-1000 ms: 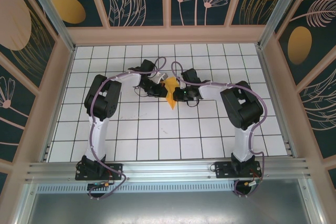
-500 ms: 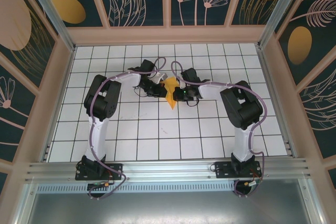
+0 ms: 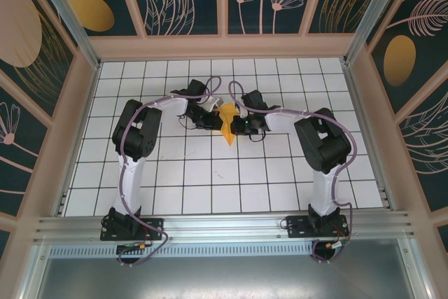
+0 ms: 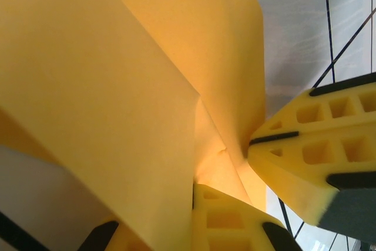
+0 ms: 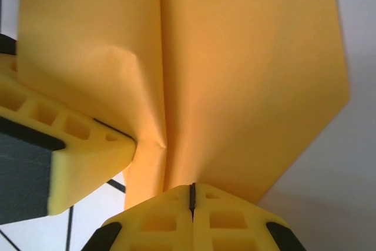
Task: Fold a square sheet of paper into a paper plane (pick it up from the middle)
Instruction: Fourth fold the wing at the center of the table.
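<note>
White grid-tiled counter [image 3: 210, 173], walled in by wood frames at the left, right and far edges. The near half is bare, so the free room for moving looks to be toward the near edge. The black-and-white left robot arm [image 3: 133, 138] and the matching right robot arm [image 3: 318, 141] bend inward and meet over the counter's middle, a bit toward the far edge. Between them is the thin orange-yellow partly folded paper sheet [image 3: 227, 127] [image 4: 117, 57] [image 5: 247, 57], kite-like with its point toward the near edge and a centre crease showing. Can't tell if it touches the counter. The yellow foam left fingers [image 4: 223, 221] are clenched on a folded layer, and the yellow foam right fingers [image 5: 170, 216] are pinched on the crease end, with the two pairs just beside each other. Likely featherlight, limp and easily crumpled, and it may tear if the arms pull apart. Best hold is probably the layered crease, since single flaps would buckle. Little clearance between the wrists, so moves should be small.
</note>
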`<state>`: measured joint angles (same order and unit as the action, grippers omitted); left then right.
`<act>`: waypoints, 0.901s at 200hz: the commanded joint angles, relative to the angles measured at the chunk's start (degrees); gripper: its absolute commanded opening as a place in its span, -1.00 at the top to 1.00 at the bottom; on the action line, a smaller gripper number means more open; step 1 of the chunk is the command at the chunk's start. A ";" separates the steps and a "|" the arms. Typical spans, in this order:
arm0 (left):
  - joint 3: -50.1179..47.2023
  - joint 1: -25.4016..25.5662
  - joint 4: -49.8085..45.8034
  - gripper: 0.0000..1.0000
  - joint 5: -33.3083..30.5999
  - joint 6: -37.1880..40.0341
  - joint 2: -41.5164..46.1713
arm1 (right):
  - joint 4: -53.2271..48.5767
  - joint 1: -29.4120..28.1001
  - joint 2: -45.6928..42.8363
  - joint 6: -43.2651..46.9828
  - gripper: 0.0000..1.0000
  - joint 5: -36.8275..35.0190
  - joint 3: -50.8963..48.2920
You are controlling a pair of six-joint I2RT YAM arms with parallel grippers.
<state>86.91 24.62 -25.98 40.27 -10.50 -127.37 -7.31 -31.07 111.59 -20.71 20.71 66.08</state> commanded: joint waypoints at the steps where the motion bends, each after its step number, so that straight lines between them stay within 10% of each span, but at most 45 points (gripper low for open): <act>1: 0.27 -0.54 -1.79 1.00 -2.35 1.36 -2.80 | 1.61 0.57 -4.00 -2.83 0.94 5.03 -0.87; 180: 0.77 -0.54 -2.05 1.00 -2.30 1.45 -2.88 | 2.22 0.48 4.02 -5.75 0.95 10.31 -4.18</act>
<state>87.09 24.47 -26.15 40.88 -10.48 -127.57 -2.70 -30.70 113.43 -26.06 32.82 62.92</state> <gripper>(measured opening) 0.068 0.068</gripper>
